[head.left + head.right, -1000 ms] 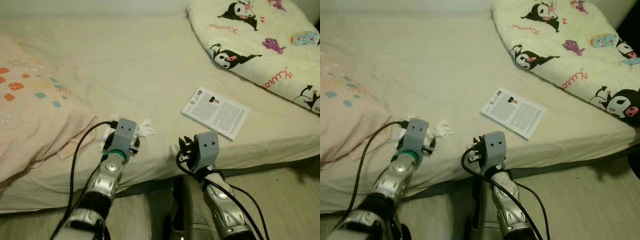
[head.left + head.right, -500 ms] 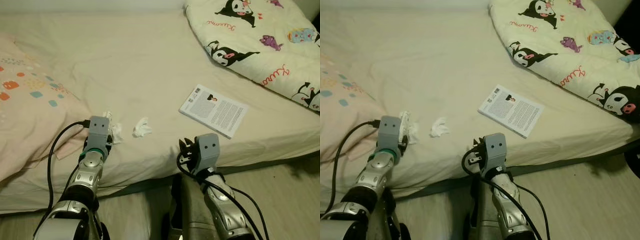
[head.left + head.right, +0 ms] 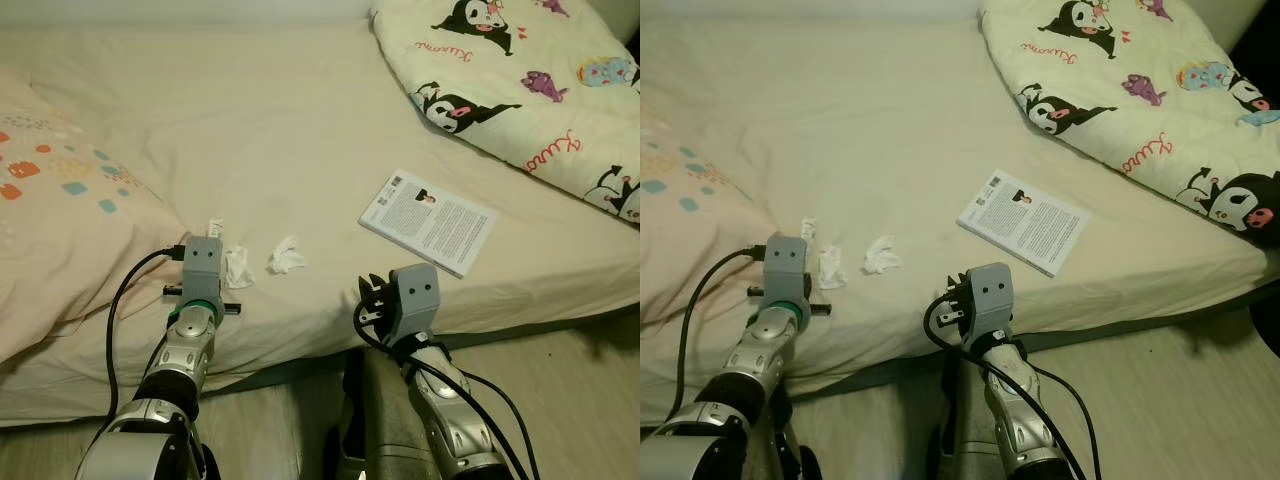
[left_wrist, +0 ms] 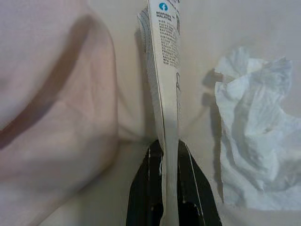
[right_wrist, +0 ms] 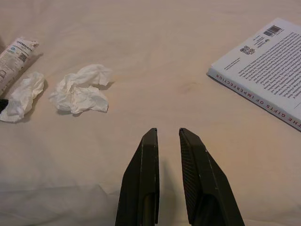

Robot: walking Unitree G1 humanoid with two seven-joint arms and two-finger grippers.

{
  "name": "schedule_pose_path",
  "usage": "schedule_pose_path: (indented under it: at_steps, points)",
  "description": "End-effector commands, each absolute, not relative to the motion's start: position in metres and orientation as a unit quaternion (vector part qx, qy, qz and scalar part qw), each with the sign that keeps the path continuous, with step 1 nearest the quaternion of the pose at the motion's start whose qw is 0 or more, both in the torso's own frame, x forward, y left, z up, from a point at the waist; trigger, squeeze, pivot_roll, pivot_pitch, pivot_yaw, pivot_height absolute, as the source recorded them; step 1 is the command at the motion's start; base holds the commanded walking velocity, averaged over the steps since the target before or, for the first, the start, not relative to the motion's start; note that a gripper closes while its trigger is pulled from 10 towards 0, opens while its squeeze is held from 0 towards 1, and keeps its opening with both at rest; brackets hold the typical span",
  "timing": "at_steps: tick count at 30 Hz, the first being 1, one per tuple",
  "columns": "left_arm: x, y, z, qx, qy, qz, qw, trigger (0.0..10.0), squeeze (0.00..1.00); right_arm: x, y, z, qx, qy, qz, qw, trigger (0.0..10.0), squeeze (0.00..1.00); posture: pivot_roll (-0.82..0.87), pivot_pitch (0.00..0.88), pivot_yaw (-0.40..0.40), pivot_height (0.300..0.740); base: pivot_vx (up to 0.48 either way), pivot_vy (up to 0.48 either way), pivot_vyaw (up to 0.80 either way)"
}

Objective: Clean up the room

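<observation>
left jaws (image 4: 170,188) pinching a flat printed wrapper (image 4: 165,70) edge-on near the bed's (image 3: 300,130) front edge, beside the pillow (image 3: 60,220). wrapper is white with small print and a blue mark, and stands out ahead of the fingertips over the sheet. crumpled tissue (image 4: 254,141) lies on the sheet just beside the pinched wrapper, not touching the fingers (image 4: 146,197).

right jaws (image 5: 168,141) nearly pressed together, narrow gap between the black fingers, gripping nothing, low over the sheet at the bed's front edge. second crumpled tissue (image 5: 79,89) at 10 o'clock from these jaws, well apart. book (image 5: 268,66) lies flat, text cover up, at 2 o'clock from them.

in the head views: the two tissues sit side by side between the left gripper and the book, the nearer one just beside the left wrist housing. cartoon-print duvet (image 3: 520,90) bunched at 1 o'clock across the far right corner of the bed. floor (image 3: 560,390) runs along the bed's front.
</observation>
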State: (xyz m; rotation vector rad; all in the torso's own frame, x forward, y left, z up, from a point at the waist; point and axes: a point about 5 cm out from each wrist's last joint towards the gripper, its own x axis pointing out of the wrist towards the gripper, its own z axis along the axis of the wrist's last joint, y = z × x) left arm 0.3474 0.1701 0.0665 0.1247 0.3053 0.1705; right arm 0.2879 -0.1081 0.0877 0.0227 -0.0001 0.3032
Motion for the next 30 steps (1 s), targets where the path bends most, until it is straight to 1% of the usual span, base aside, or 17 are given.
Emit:
schedule_pose_path:
  at_steps: [1,2,4,5,6,7,9,11,13,14,16,19,21,23,24,30]
  points:
    - [0.345,0.168,0.063,0.054,0.154,0.081,0.983,0.0,0.0,0.286,-0.112,0.086,0.011,0.006,0.143,0.99,10.0,0.0,-0.07,0.161,-0.055,0.515,0.0,0.0,0.0]
    - [0.345,0.168,0.063,0.054,0.154,0.081,0.983,0.0,0.0,0.286,-0.112,0.086,0.011,0.006,0.143,0.99,10.0,0.0,-0.07,0.161,-0.055,0.515,0.0,0.0,0.0]
    - [0.349,0.169,0.098,0.038,0.059,0.051,0.996,0.0,0.0,0.287,-0.114,0.089,0.011,-0.001,0.138,0.99,10.0,0.0,-0.07,0.151,-0.045,0.515,0.0,0.0,0.0]
    - [0.349,0.169,0.098,0.038,0.059,0.051,0.996,0.0,0.0,0.287,-0.114,0.089,0.011,-0.001,0.138,0.99,10.0,0.0,-0.07,0.151,-0.045,0.515,0.0,0.0,0.0]
    - [0.346,0.17,0.115,0.039,0.017,0.033,0.999,10.0,0.0,0.287,-0.115,0.092,0.011,-0.007,0.135,0.991,10.0,0.0,-0.06,0.15,-0.044,0.515,0.0,0.0,0.0]
    - [0.346,0.17,0.115,0.039,0.017,0.033,0.999,10.0,0.0,0.287,-0.115,0.092,0.011,-0.007,0.135,0.991,10.0,0.0,-0.06,0.15,-0.044,0.515,0.0,0.0,0.0]
    - [0.319,0.176,0.151,0.042,-0.053,-0.001,0.998,10.0,0.0,0.287,-0.118,0.101,0.02,-0.028,0.132,0.991,10.0,0.0,-0.04,0.142,-0.044,0.515,0.0,0.0,0.0]
    - [0.319,0.176,0.151,0.042,-0.053,-0.001,0.998,10.0,0.0,0.287,-0.118,0.101,0.02,-0.028,0.132,0.991,10.0,0.0,-0.04,0.142,-0.044,0.515,0.0,0.0,0.0]
    - [0.292,0.177,0.168,0.035,-0.075,-0.013,0.997,10.0,0.0,0.288,-0.121,0.106,0.023,-0.044,0.131,0.99,10.0,0.0,-0.02,0.137,-0.05,0.519,0.0,0.0,-0.44]
    - [0.292,0.177,0.168,0.035,-0.075,-0.013,0.997,10.0,0.0,0.288,-0.121,0.106,0.023,-0.044,0.131,0.99,10.0,0.0,-0.02,0.137,-0.05,0.519,0.0,0.0,-0.41]
    - [0.282,0.176,0.173,0.029,-0.077,-0.011,0.997,10.0,0.0,0.289,-0.123,0.107,0.024,-0.049,0.125,0.991,10.0,0.01,-0.02,0.136,-0.052,0.528,0.0,0.0,-0.21]
    - [0.28,0.175,0.174,0.026,-0.079,-0.009,0.997,10.0,0.0,0.29,-0.124,0.108,0.023,-0.05,0.122,0.991,10.0,0.01,-0.01,0.133,-0.056,0.533,0.0,0.0,0.0]
    - [0.271,0.172,0.176,0.017,-0.074,-0.002,0.997,10.0,0.0,0.292,-0.123,0.11,0.019,-0.053,0.126,0.99,10.0,0.0,0.0,0.126,-0.063,0.542,0.0,0.0,0.0]
    - [0.271,0.172,0.176,0.017,-0.074,-0.002,0.997,10.0,0.0,0.292,-0.123,0.11,0.019,-0.053,0.126,0.99,10.0,0.0,0.0,0.126,-0.063,0.542,0.0,0.0,0.0]
    - [0.265,0.173,0.179,0.012,-0.064,0.004,0.998,10.0,0.0,0.292,-0.123,0.111,0.019,-0.054,0.128,0.99,10.0,0.0,0.0,0.123,-0.062,0.551,0.0,0.0,0.0]
    - [0.266,0.177,0.184,0.012,-0.056,0.012,0.998,10.0,0.0,0.291,-0.123,0.112,0.021,-0.055,0.125,0.99,10.0,0.0,-0.01,0.122,-0.055,0.574,0.0,0.0,0.0]
